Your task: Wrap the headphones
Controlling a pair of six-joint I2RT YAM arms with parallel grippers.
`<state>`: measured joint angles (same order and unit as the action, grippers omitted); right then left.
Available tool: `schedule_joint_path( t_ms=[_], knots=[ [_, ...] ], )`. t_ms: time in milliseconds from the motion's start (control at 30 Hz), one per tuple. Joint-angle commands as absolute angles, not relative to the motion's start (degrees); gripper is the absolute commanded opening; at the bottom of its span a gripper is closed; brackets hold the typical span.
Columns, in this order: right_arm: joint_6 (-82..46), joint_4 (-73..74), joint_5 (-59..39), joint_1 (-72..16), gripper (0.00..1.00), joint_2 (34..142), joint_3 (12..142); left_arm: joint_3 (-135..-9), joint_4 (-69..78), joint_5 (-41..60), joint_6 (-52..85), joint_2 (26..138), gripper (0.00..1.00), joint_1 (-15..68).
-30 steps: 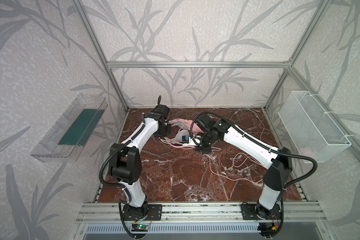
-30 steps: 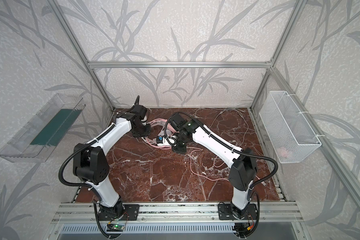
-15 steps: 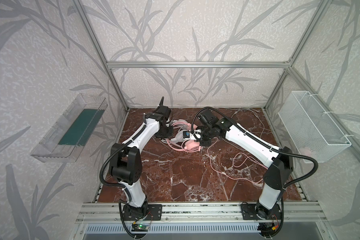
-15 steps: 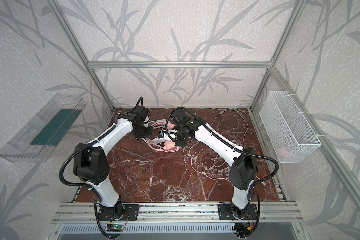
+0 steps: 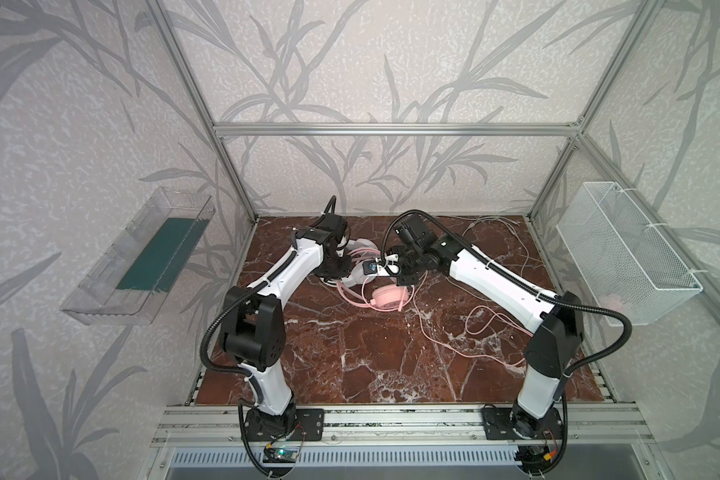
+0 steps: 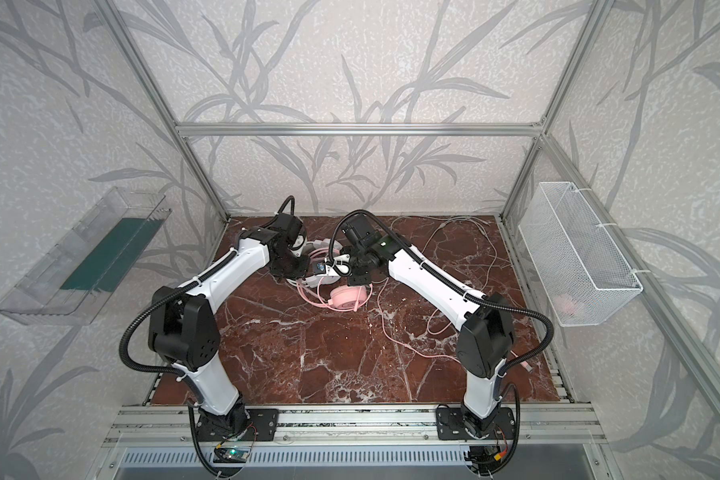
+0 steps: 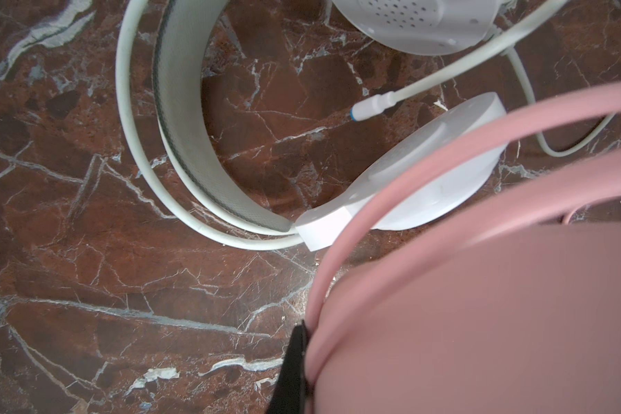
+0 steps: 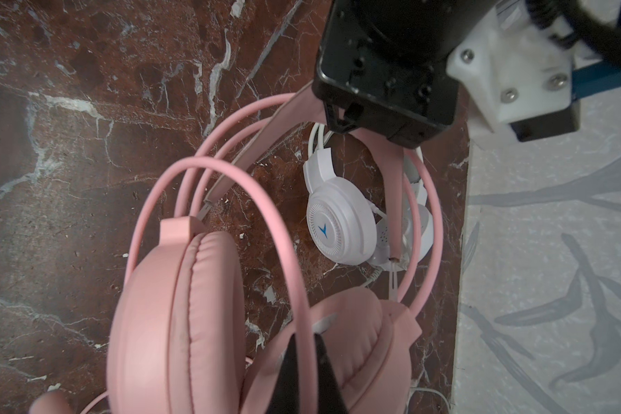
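Note:
The pink headphones (image 5: 387,297) (image 6: 348,297) lie at the middle back of the marble floor, one cup facing up. My left gripper (image 5: 341,266) (image 6: 298,266) (image 7: 309,362) is shut on their thin headband (image 8: 294,111). My right gripper (image 5: 391,268) (image 6: 341,270) (image 8: 304,372) is shut on the thin pink cable (image 8: 230,172), which loops over the two pink cups (image 8: 180,322). The rest of the cable (image 5: 433,336) trails toward the right arm's base. The white headphones (image 7: 180,143) (image 8: 341,229) lie on the floor just behind, partly under the pink band.
A clear wall tray (image 5: 142,257) with a green mat hangs on the left wall. A white wire basket (image 5: 624,253) on the right wall holds something pink. Thin white cable (image 5: 495,224) sprawls over the back right of the floor. Aluminium frame posts stand at the back corners.
My right gripper has lifted and drawn back with the pink cable, uncovering the pink cup on the floor. The left gripper has shifted slightly and keeps its hold on the headband.

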<state>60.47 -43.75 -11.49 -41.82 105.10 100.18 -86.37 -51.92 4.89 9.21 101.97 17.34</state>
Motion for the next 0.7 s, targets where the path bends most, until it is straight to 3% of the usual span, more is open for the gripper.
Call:
schedule_joint_path(
  t_ms=[0,667],
  knots=[
    [66.57,-44.63,-12.81,-40.66,0.0,106.48,101.89,-86.18,-52.49,8.48,7.26,99.14,0.0,18.09],
    [63.91,-47.86,-23.34,-35.97,0.06,114.15,112.4,-84.46,-52.52,9.41,5.18,97.21,0.0,19.6]
  ],
)
